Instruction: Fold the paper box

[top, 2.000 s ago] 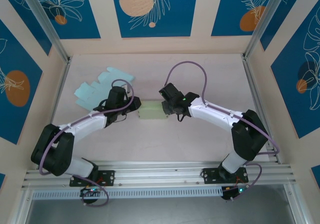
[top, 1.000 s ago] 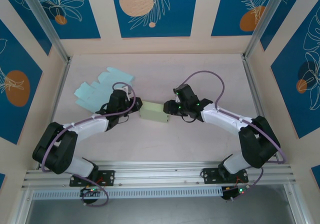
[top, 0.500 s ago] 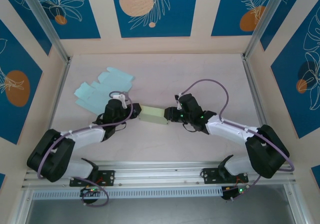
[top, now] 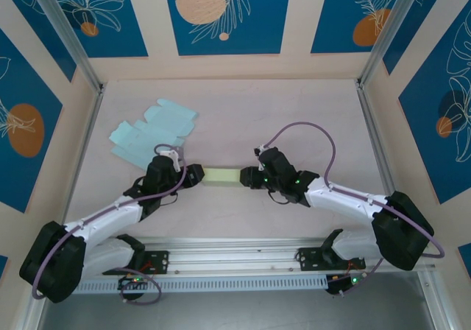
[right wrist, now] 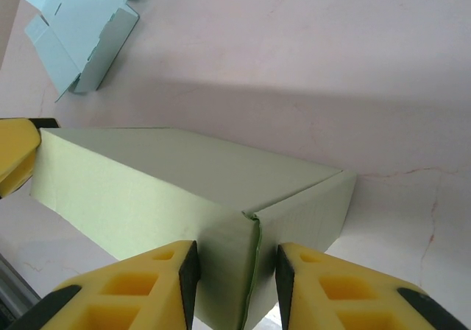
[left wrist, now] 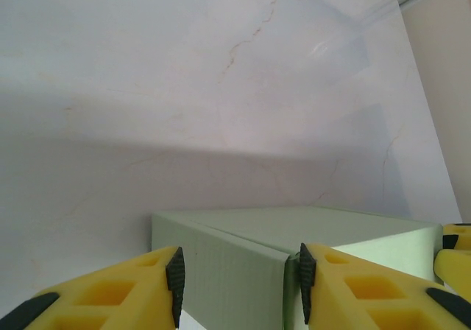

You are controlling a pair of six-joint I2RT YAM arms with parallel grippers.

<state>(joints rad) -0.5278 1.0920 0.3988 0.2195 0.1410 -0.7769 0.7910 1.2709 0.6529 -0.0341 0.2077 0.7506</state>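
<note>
Marbled table [top: 294,116]; pale green paper box [top: 223,176] — formed, corner seam showing.

My top camera looks down from behind the arms over the whole tabletop [top: 294,113]. Each wrist camera sits low and very close, facing the box [top: 221,176] from opposite ends; I see that box in all three views.

On my top feed, a few flat pale-blue cardboard blanks [top: 151,130] lie on the marbled table [top: 294,116], toward its far left corner. Blue wall panels [top: 224,13] with orange discs rise behind the table's far edge, and an aluminium rail [top: 235,253] runs along its near edge.
</note>
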